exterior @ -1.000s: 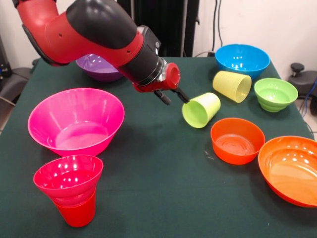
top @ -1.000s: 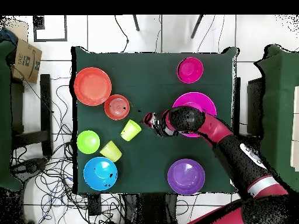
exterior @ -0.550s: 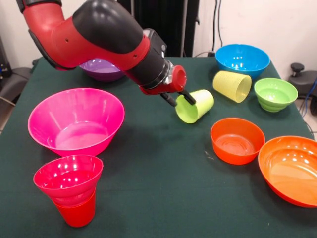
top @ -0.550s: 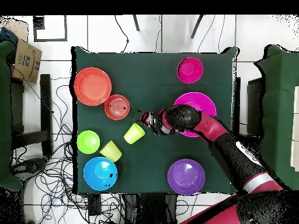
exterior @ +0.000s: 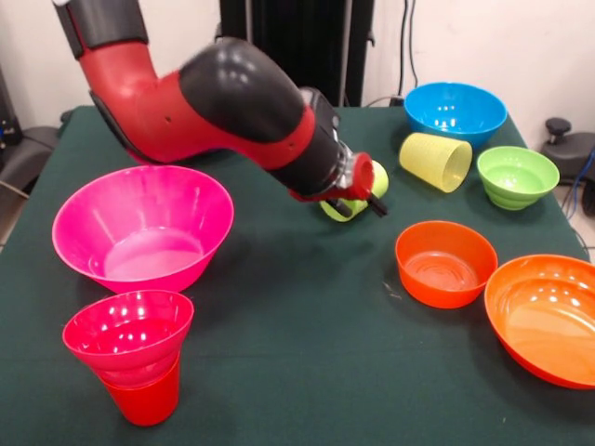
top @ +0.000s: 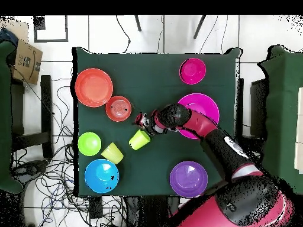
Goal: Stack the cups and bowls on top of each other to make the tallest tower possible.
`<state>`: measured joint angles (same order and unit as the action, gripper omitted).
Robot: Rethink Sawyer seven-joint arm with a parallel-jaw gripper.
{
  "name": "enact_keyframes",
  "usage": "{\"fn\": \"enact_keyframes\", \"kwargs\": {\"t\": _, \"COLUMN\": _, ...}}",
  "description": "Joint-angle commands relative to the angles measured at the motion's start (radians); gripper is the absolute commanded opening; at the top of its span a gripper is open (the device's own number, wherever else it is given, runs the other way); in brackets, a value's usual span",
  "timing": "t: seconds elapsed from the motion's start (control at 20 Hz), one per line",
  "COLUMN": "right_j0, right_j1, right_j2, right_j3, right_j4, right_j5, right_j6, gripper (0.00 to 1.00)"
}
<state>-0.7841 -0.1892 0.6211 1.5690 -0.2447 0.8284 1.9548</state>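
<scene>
Gripper (exterior: 358,197) sits mid-table, pressed against the lime green cup (exterior: 372,182), which shows only as a sliver behind the wrist in the front view; from overhead the cup (top: 139,140) lies tilted, just beside the wrist. Whether the fingers are clamped on its rim or only touching it, I cannot tell. The cup looks like thin glossy plastic: light, stiff enough to hold shape, slick, prone to rolling on its side. My guess is the rim wall is the best place to pinch, one finger inside and one outside. Pale yellow cup (exterior: 435,161) lies on its side far right, between the blue bowl (exterior: 455,111) and the ribbed green bowl (exterior: 517,175), both upright and empty. Small orange bowl (exterior: 445,262) and large orange bowl (exterior: 547,317) sit near right, side by side, nothing in them. Large pink bowl (exterior: 141,226) stands empty at left; purple bowl (top: 189,178) is mostly hidden behind the arm in the front view. The only tower (exterior: 130,353) so far stands near left: the magenta bowl (exterior: 128,332) seated in the mouth of the red cup (exterior: 144,400), upright.
</scene>
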Motion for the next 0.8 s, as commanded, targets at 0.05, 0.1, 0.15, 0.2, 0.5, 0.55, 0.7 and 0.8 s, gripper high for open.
{"fn": "enact_keyframes", "kwargs": {"t": 0.05, "right_j0": 0.046, "right_j1": 0.110, "right_j2": -0.092, "right_j3": -0.139, "right_j4": 0.027, "right_j5": 0.083, "right_j6": 0.014, "gripper": 1.00}}
{"fn": "enact_keyframes", "kwargs": {"t": 0.1, "right_j0": 0.041, "right_j1": 0.111, "right_j2": -0.084, "right_j3": -0.127, "right_j4": 0.030, "right_j5": 0.088, "right_j6": 0.003, "gripper": 1.00}}
{"fn": "enact_keyframes", "kwargs": {"t": 0.15, "right_j0": 0.038, "right_j1": 0.110, "right_j2": -0.079, "right_j3": -0.119, "right_j4": 0.032, "right_j5": 0.091, "right_j6": -0.002, "gripper": 1.00}}
{"fn": "enact_keyframes", "kwargs": {"t": 0.2, "right_j0": 0.032, "right_j1": 0.110, "right_j2": -0.072, "right_j3": -0.106, "right_j4": 0.034, "right_j5": 0.099, "right_j6": -0.012, "gripper": 1.00}}
{"fn": "enact_keyframes", "kwargs": {"t": 0.5, "right_j0": -0.008, "right_j1": 0.091, "right_j2": -0.035, "right_j3": -0.023, "right_j4": 0.052, "right_j5": 0.201, "right_j6": -0.066, "gripper": 1.00}}
{"fn": "enact_keyframes", "kwargs": {"t": 0.55, "right_j0": -0.012, "right_j1": 0.087, "right_j2": -0.033, "right_j3": -0.012, "right_j4": 0.051, "right_j5": 0.205, "right_j6": -0.066, "gripper": 1.00}}
{"fn": "enact_keyframes", "kwargs": {"t": 0.7, "right_j0": -0.025, "right_j1": 0.083, "right_j2": -0.018, "right_j3": 0.005, "right_j4": 0.061, "right_j5": 0.261, "right_j6": -0.077, "gripper": 1.00}}
{"fn": "enact_keyframes", "kwargs": {"t": 0.8, "right_j0": -0.037, "right_j1": 0.085, "right_j2": -0.006, "right_j3": 0.017, "right_j4": 0.065, "right_j5": 0.283, "right_j6": -0.090, "gripper": 1.00}}
